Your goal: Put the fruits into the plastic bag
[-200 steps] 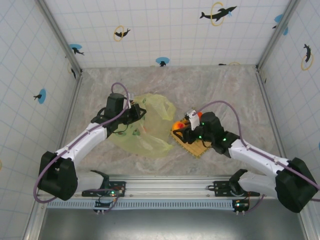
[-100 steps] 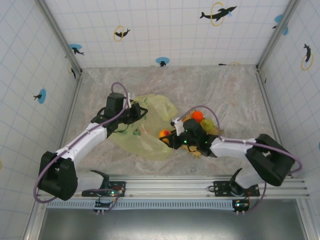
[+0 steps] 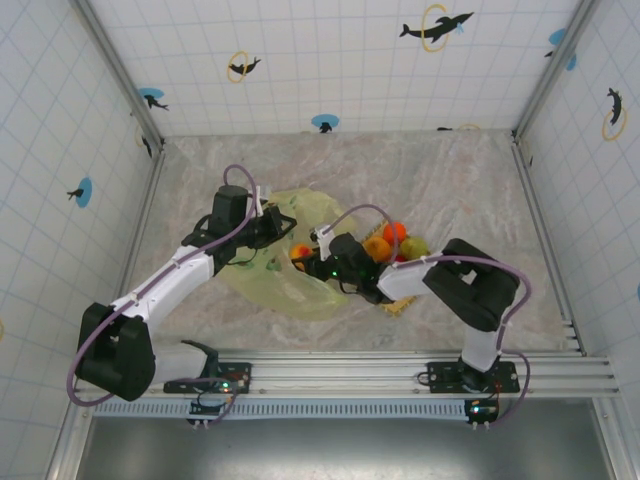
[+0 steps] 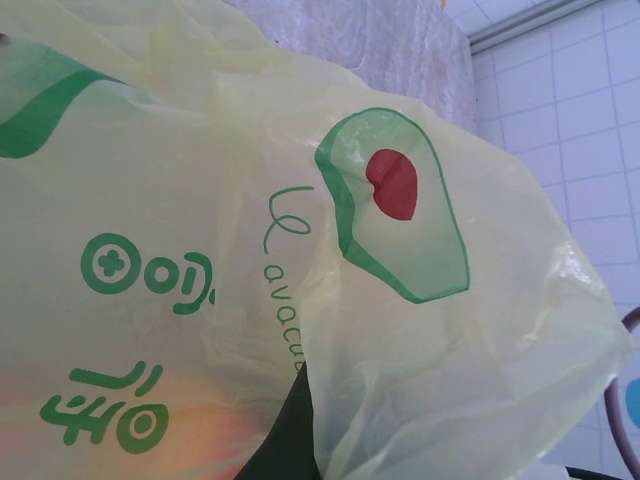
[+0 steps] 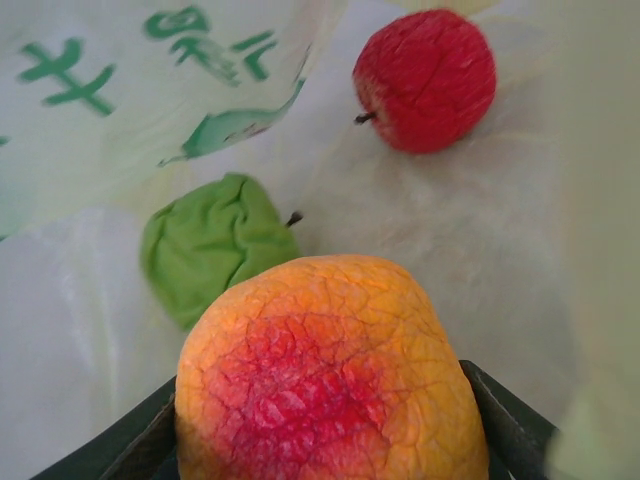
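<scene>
The yellow-green plastic bag lies mid-table, and my left gripper is shut on its upper edge, holding it up. In the left wrist view the printed plastic bag drapes over a dark finger. My right gripper is at the bag's mouth, shut on an orange-red fruit. Beyond it, inside the bag, lie a green fruit and a red fruit. Three more fruits, orange, red-orange and yellow-green, sit to the right of the bag.
A woven straw-coloured mat lies under the right arm's forearm, mostly hidden. Tiled walls enclose the marble-patterned table on three sides. The arm bases stand on a rail at the near edge.
My right gripper has carried the orange-red fruit leftward from the mat to the bag's mouth. The left gripper has kept still, holding the bag.
</scene>
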`<action>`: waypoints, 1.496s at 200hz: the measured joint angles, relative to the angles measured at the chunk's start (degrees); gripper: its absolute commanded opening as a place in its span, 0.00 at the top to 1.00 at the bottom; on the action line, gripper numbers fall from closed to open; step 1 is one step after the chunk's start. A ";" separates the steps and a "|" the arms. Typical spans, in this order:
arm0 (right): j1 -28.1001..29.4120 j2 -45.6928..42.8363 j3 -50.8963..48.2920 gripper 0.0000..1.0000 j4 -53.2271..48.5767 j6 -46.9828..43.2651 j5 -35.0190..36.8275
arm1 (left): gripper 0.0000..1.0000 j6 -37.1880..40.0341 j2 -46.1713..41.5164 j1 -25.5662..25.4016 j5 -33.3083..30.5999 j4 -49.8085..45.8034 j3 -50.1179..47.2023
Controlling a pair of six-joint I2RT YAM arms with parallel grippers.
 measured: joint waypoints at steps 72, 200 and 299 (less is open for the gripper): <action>0.72 9.64 8.59 0.29 3.39 0.09 10.80 | 1.00 0.04 0.61 0.00 0.42 -0.02 0.02; 0.00 -8.59 0.83 0.14 -7.02 -4.57 5.97 | 1.00 2.08 0.74 0.00 -4.33 -2.27 1.25; -5.84 -35.19 -6.95 0.17 -31.04 -10.56 -3.82 | 1.00 3.08 0.76 0.37 -6.16 -2.67 1.55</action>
